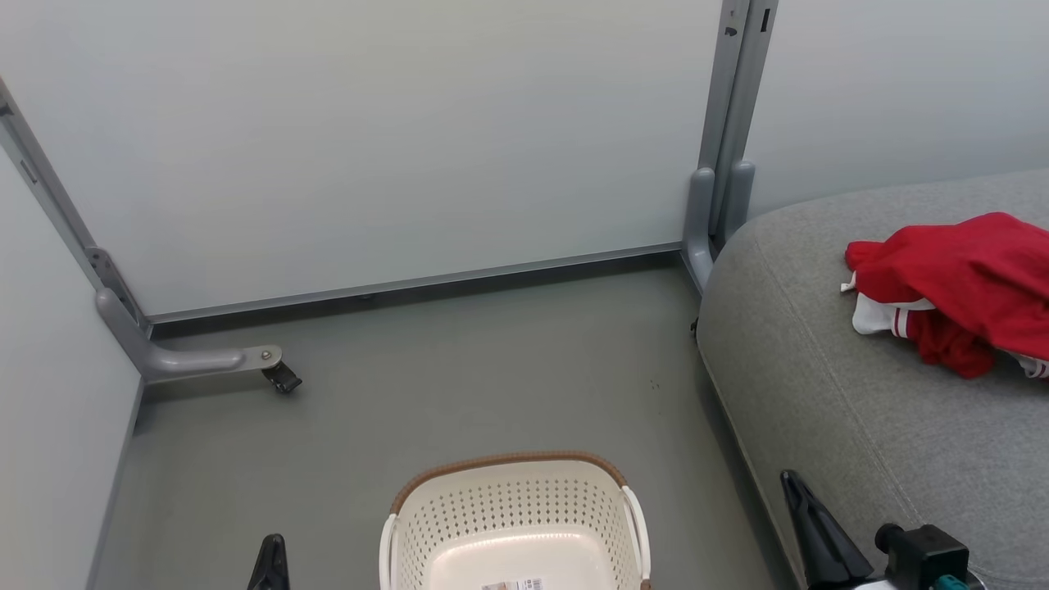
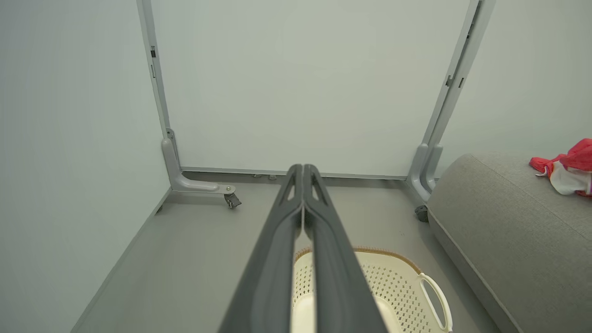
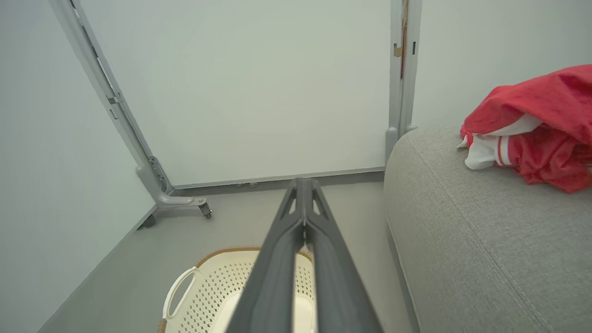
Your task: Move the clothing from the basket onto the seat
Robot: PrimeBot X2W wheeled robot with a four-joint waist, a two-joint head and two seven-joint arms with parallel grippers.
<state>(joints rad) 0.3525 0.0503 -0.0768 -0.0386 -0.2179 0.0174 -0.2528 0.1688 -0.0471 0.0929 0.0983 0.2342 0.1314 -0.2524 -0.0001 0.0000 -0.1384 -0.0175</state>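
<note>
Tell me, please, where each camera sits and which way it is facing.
Head view: on the robot's head, looking down at the floor, the basket and the seat bearing the clothing; left gripper lower left, right gripper lower right.
Left wrist view: on the left wrist, looking along its shut fingers over the basket towards the partition.
Right wrist view: on the right wrist, along its shut fingers, likewise.
Shared: both wrist views show the basket below and the clothing on the seat.

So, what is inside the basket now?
A paper label lies on the basket's bare floor; the clothing is on the seat. The near part is cut off in the head view; fingers hide part in the wrist views.
</note>
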